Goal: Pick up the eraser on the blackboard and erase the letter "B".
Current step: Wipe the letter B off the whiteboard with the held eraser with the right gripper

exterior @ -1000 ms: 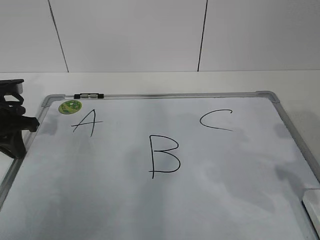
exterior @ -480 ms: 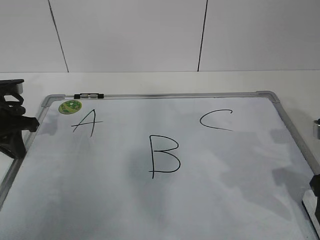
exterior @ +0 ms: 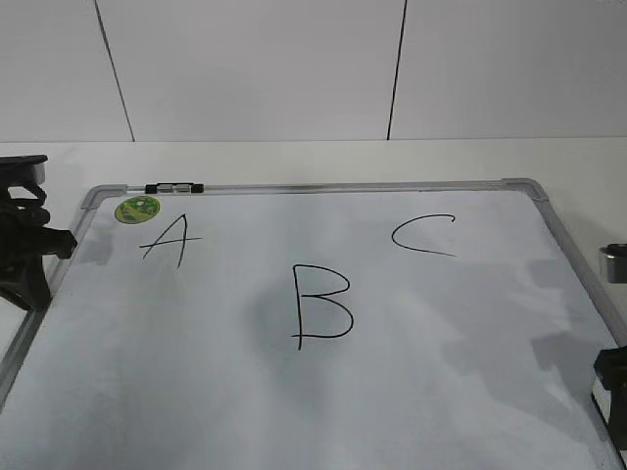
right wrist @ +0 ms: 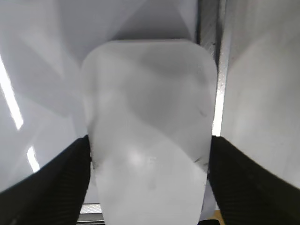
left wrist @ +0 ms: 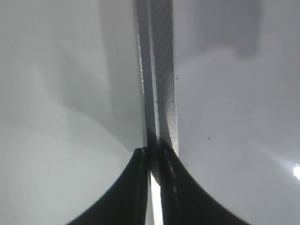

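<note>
**Eraser grab at the board's edge looks a bit dicey**

Standing here watching, my worry is the grip. The eraser [right wrist: 147, 136] sits at the near right corner of the blackboard [exterior: 323, 392], right beside the grey frame rail, and it's smooth plastic. If the right end effector [right wrist: 149, 187] closes off-centre, or one finger catches that rail, I'd guess the block twists or squirts out. Second risk: the letter "B" [exterior: 323, 304] is mid-board, between the slanted A [exterior: 167, 240] and the C [exterior: 423, 235], so a sloppy sweep could smear a neighbour, though both are a fair way off.

The right end effector is spread wide, a dark finger on each side of the eraser. Both look right up against its sides, but I can't tell if they're actually squeezing yet. It isn't lifted.

The left end effector [left wrist: 154, 161] is pinched nearly closed, holding nothing, parked over the board's left frame edge, well away from the action.
</note>
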Available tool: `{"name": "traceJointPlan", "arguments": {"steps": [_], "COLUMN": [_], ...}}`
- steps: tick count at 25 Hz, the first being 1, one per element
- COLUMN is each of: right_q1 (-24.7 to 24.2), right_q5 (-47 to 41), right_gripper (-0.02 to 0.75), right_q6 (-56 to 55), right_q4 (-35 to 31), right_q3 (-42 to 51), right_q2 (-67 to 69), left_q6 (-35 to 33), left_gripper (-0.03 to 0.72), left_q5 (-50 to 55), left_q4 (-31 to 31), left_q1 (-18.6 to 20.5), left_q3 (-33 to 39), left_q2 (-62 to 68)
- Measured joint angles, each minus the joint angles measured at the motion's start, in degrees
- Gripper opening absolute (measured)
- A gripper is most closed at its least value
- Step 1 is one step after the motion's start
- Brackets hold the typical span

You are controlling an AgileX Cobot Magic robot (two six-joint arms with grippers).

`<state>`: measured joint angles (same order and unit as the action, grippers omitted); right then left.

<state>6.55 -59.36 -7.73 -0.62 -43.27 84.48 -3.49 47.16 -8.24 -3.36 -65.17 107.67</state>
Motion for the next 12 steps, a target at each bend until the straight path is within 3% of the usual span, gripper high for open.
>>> {"name": "traceJointPlan", "arguments": {"steps": [12], "right_q1": [0.0], "right_q5": [0.14], "right_gripper": [0.623], "right_q6": [-0.09], "right_q4": [-0.1], "right_q3": [0.0], "right_q2": [5.01], "left_q6": [-0.24], "left_gripper": [0.036], "left_q5": [-0.07], "left_q4": [0.0], "left_q1": [0.0], "left_q3": [0.0], "left_q2": [0.0]}}
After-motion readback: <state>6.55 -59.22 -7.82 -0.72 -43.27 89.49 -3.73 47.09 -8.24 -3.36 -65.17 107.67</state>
